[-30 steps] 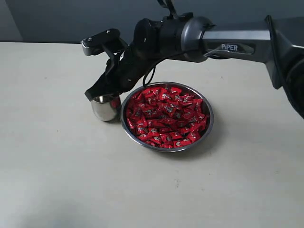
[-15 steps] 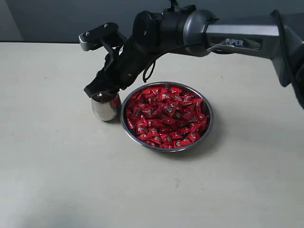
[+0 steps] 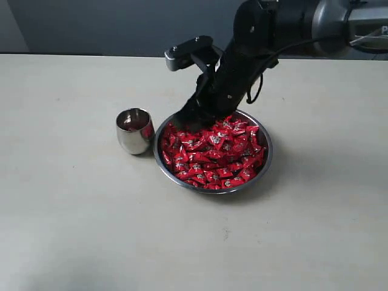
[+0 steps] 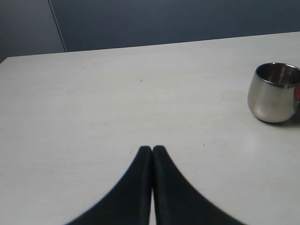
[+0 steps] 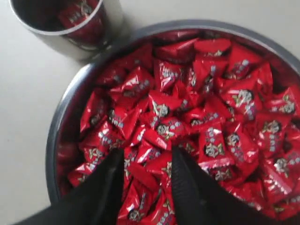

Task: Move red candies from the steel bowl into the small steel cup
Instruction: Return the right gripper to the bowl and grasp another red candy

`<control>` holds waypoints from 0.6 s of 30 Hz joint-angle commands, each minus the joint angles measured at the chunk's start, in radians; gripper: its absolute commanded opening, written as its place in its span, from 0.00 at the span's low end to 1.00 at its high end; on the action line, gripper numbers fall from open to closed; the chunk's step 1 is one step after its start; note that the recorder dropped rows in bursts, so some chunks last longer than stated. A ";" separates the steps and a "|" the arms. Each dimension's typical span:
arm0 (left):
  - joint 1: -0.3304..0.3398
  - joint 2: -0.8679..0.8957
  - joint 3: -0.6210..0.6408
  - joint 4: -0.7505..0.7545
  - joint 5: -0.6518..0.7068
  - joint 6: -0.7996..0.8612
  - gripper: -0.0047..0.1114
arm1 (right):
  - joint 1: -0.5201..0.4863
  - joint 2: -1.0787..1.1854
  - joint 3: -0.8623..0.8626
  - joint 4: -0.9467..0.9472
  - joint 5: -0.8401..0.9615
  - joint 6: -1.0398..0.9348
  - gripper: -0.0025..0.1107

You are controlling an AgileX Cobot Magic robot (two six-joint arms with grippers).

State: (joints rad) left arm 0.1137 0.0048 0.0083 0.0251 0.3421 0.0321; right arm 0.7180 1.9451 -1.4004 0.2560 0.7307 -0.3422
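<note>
The right gripper (image 5: 147,153), jaws spread, hangs over the red candies (image 5: 187,117) in the steel bowl (image 5: 58,126) (left gripper (image 4: 152,150) pressed together).

One steel bowl (image 3: 213,191), one small steel cup (image 3: 133,134), one table (image 3: 73,230). The red candies (image 3: 215,154) heaped in the bowl are past counting, dozens at least. The cup shows at least one more. One robot arm (image 3: 285,24) is in sight.

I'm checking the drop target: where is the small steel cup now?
In the exterior view the small steel cup stands upright on the table just left of the steel bowl, close beside its rim.
</note>
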 commanded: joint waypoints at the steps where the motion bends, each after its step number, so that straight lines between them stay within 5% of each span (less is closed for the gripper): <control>1: -0.005 -0.005 -0.008 0.002 -0.005 -0.003 0.04 | -0.007 -0.016 0.084 0.001 -0.029 0.003 0.32; 18: -0.005 -0.005 -0.008 0.002 -0.005 -0.003 0.04 | -0.008 0.027 0.130 -0.051 -0.082 -0.028 0.32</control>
State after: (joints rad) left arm 0.1137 0.0048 0.0083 0.0251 0.3421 0.0321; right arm 0.7143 1.9518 -1.2734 0.1918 0.6435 -0.3498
